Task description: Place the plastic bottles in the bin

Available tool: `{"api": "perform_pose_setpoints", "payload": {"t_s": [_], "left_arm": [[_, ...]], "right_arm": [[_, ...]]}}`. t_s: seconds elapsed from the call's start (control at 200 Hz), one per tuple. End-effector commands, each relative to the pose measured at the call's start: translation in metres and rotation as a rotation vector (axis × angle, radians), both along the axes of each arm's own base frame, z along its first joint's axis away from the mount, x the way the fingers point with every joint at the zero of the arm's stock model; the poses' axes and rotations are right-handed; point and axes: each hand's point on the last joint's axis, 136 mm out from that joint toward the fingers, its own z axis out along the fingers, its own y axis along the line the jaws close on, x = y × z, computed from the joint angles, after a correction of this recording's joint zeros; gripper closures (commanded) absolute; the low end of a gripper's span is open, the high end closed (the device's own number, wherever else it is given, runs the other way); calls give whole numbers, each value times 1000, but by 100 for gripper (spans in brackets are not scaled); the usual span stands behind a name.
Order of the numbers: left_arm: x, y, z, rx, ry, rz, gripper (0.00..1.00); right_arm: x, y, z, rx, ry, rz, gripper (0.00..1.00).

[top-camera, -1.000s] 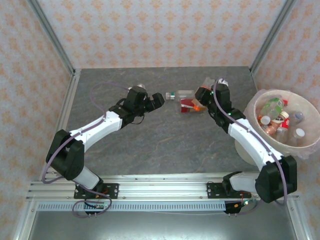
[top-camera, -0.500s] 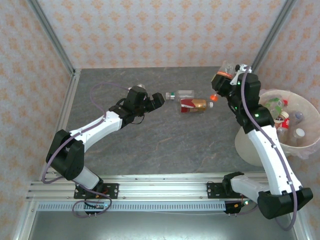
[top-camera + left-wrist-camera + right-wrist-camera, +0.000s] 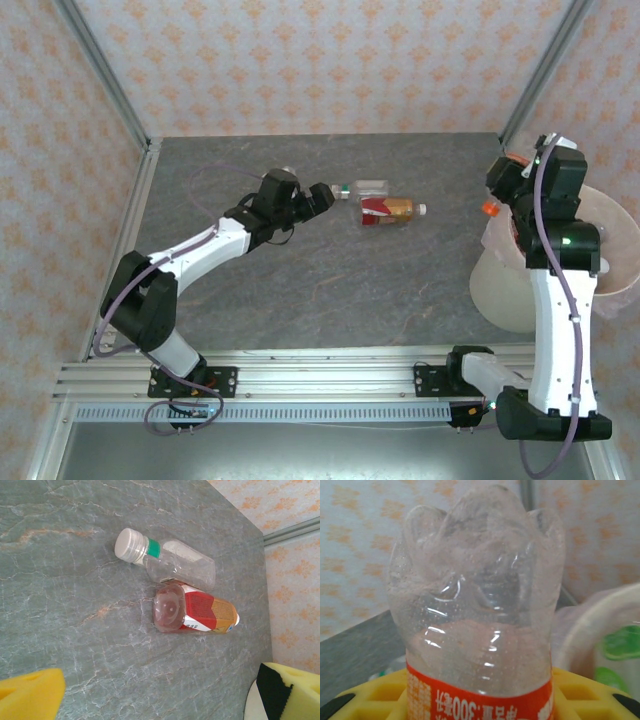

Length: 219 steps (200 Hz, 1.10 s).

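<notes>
My right gripper (image 3: pixel 508 186) is at the upper right of the overhead view, clamped on a bottle (image 3: pixel 480 605). On its wrist camera the yellow pads (image 3: pixel 375 696) press either side of the orange label at the bottom edge. The lobed clear base rises towards the top of the frame. In the overhead view the bottle's orange cap pokes out at the gripper's lower left, just beside the left rim of the bin (image 3: pixel 497 288). The bin sits at the right edge, partly behind my right arm. On the right wrist camera its pale rim curves in from the right, with something green inside.

My left gripper (image 3: pixel 323 195) is near the middle of the overhead view with its fingers spread wide apart. It points right at two bottles lying on the table (image 3: pixel 300 300). On its wrist camera a clear bottle (image 3: pixel 170 562) with a white cap and green band lies upper centre. A red-labelled bottle (image 3: pixel 200 612) lies just below, touching it.
</notes>
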Motion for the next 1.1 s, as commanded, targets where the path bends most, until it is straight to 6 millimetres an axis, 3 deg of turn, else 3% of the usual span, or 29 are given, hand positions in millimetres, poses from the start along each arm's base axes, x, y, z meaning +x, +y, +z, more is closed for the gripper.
{"api": "perform_pose_setpoints", "payload": {"t_s": [0.0,0.16,0.48,0.626,0.821,0.986,1.041,1.091], "left_arm": [[8,-7,21,-39,-24,-14,0],[5,-6,28,-15,-12,-20,0],[3,-8,45,-27,-21,-4,0],[4,-12,49,-25,-11,-8,0],[6,-26,57,-32,-9,-31,0],[3,-30,59,-23,-19,-24,0],[2,-30,59,-21,-14,-25,0],[2,-31,60,-18,-11,-28,0]], "right_arm": [[-37,-47,12,-175,76,-246,71],[-63,-82,15,-332,127,-453,71],[-67,-109,21,-498,182,-552,65],[-65,-129,9,-544,295,-501,64],[-36,-127,-15,-593,426,-278,64],[-45,-143,-34,-682,627,-225,55],[-50,-151,-34,-683,634,-259,52],[-54,-158,-33,-673,617,-291,44]]}}
